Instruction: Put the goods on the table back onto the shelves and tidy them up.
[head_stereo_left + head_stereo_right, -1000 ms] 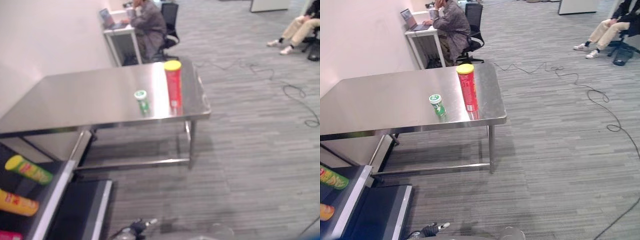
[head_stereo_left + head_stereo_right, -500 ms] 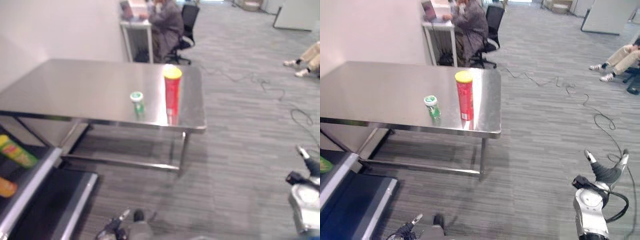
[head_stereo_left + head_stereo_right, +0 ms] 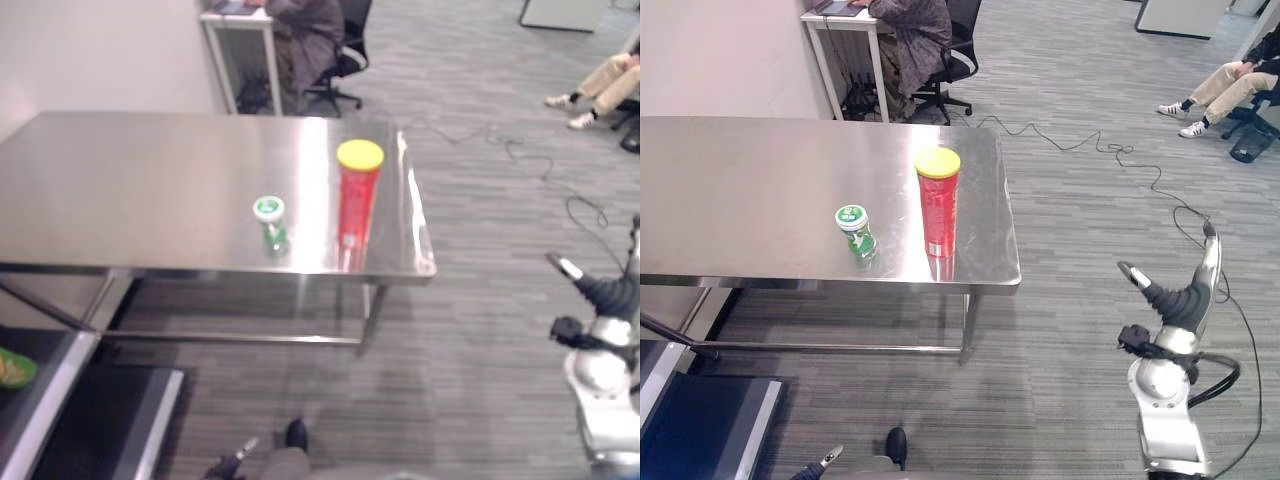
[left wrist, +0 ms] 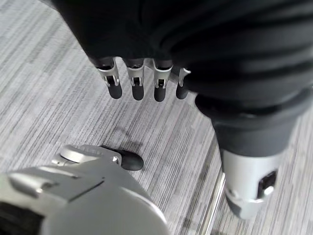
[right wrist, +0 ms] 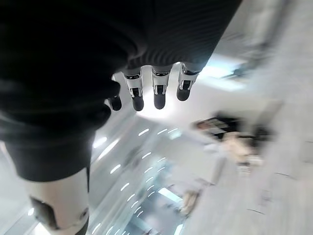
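Standing on your bench (image 3: 760, 160): red can (image 3: 939, 215) with yellow lid, small green bottle (image 3: 857, 235) beside it.
Right hand (image 3: 1185, 290): raised over floor, fingers straight, empty.
Left hand (image 4: 142, 83): fingers relaxed, empty, above carpet.

No text, number or sign can be read. The red can (image 3: 939, 205) on the table (image 3: 760, 190) carries pale marks low on its side, too small to make out. The green bottle (image 3: 855, 232) has a white cap with a green blot on top, and that cannot be read as letters either. A green pack (image 3: 14, 368) at the shelf edge shows a bit of yellow pattern, no legible word. The laptop (image 3: 836, 6) on the far desk shows no readable screen.
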